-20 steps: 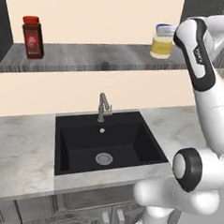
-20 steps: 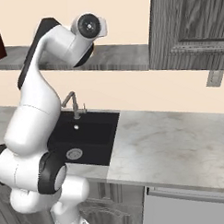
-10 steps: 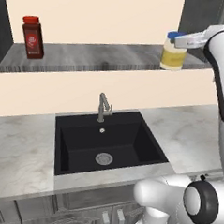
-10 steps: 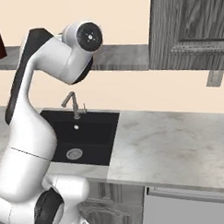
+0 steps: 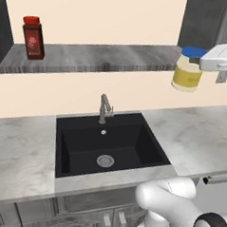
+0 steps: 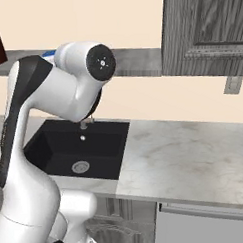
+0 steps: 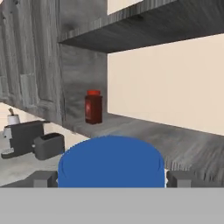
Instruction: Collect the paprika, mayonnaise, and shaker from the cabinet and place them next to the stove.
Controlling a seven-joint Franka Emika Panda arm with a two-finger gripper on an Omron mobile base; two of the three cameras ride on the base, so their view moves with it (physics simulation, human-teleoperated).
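— Where was the mayonnaise?

— Off the shelf board of the cabinet, out past the board's right front corner and over the counter, with nothing under it. In the hand view its blue lid sat between the two finger tips.

— And the gripper?

— Its jaws had closed in, one finger at each side of the lid, so it was clamped on the jar. In the left base view the white hand came in from the right edge onto the lid.

— The paprika?

— Upright near the left end of the shelf board, well apart from the jar. The hand view showed it against the cabinet's side wall.

— Anything else?

— A black sink with a faucet lay in the counter below the shelf. The hand view caught a dark toaster and a coffee machine on a counter at its left.
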